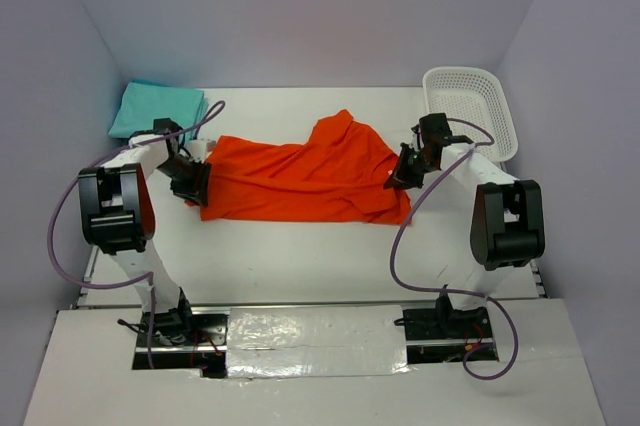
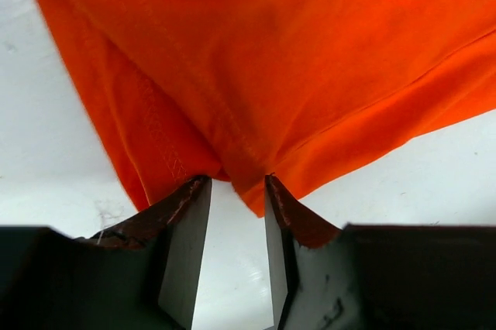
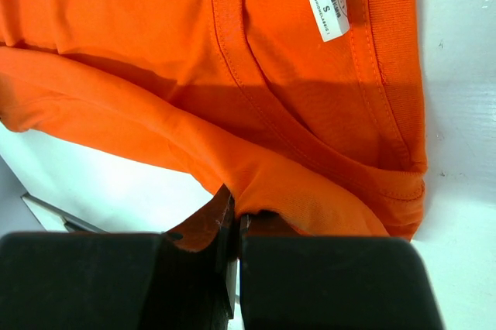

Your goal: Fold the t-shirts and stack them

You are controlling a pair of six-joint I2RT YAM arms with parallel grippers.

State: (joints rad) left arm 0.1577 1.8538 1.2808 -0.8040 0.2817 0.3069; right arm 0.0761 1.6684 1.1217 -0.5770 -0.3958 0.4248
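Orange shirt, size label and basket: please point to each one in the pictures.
orange shirt (image 1: 300,181), top view, middle of the cloth
size label (image 3: 328,3), right wrist view, centre of the white tag
basket (image 1: 470,101), top view, bare mesh floor

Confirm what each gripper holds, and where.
Right gripper pinches bright orange cloth t-shirt by a fold near the collar. Left gripper open at its edge, holding nothing.

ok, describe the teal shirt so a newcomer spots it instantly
Look at the white table, far left corner. The folded teal cloth t-shirt lies there. Unlike the bright orange cloth t-shirt sprawled mid-table, it is teal and neatly folded.
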